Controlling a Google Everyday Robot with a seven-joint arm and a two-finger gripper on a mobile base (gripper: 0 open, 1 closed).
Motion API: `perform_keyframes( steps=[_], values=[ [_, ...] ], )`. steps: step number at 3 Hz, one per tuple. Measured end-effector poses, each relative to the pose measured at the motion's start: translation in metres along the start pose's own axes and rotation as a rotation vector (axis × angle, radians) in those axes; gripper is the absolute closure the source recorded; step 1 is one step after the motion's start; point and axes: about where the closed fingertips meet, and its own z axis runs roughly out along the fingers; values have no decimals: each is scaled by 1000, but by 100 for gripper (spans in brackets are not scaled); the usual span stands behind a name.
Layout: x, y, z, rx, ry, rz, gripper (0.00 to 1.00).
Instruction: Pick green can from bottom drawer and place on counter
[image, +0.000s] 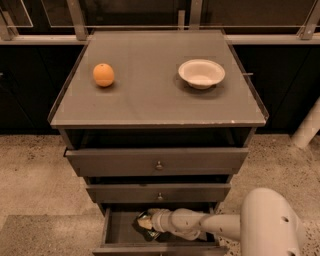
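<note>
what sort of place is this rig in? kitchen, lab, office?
Probably a mock kitchen test bay: freestanding cabinet whose counter holds an orange and bowl, speckled floor, railing behind. The gripper is in the bottom drawer at the green can.
</note>
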Motion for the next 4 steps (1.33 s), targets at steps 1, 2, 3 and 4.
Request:
perform_keyframes(
  steps=[1,2,3,4],
  values=[
    [-10,-15,-43,11,-23,22,100],
    [-19,-24,-78,-1,-24,18,100],
    [-18,-27,-99,-32,-23,51,100],
    [-7,-23,-120,-83,8,115,100]
  ],
)
